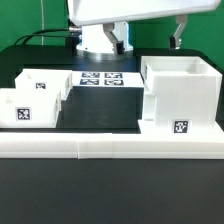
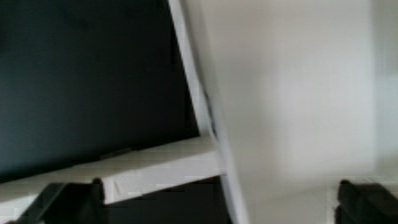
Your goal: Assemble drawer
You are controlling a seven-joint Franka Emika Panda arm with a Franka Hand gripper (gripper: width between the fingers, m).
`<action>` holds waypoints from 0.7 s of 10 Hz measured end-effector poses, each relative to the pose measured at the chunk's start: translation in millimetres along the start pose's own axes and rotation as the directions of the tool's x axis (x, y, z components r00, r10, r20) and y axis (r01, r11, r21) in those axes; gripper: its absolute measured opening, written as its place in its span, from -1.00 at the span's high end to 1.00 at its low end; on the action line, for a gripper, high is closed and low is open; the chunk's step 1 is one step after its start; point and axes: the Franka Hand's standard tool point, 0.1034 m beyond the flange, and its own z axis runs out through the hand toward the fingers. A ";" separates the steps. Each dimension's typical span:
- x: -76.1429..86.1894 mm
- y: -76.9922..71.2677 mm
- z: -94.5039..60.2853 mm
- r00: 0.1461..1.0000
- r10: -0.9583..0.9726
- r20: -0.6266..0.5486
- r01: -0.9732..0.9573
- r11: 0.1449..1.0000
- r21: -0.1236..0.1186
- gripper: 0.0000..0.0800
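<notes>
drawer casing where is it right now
The drawer casing stands at the exterior view's right, against the low white border wall, with the marker board toward the view's left of it.

White drawer casing (image 2: pixel 302 90), blurred, very near the lens, its edge running slantwise. Black counter (image 2: pixel 89 80) beside it, crossed by a low white wall (image 2: pixel 151 165). Two dark fingertips (image 2: pixel 71 200) of the tool (image 2: pixel 217 200), spread wide apart.

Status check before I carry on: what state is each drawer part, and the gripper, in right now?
gripper: open, fingers wide apart, holding nothing.
casing: upright on the table, opening facing up, no tray seen inside.
rear tray: resting on the table at the exterior view's left, not inserted.
front tray: resting beside the rear tray, not inserted.
marker board: lying flat between trays and casing.
</notes>
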 end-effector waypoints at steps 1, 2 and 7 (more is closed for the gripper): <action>-5.6 15.7 1.3 1.000 0.000 0.008 0.000 1.000 -0.026 -0.62; -7.9 27.9 3.5 1.000 0.004 -0.010 -0.005 0.999 -0.041 -0.62; -17.0 61.3 19.4 1.000 -0.024 -0.021 0.022 0.998 -0.065 -0.62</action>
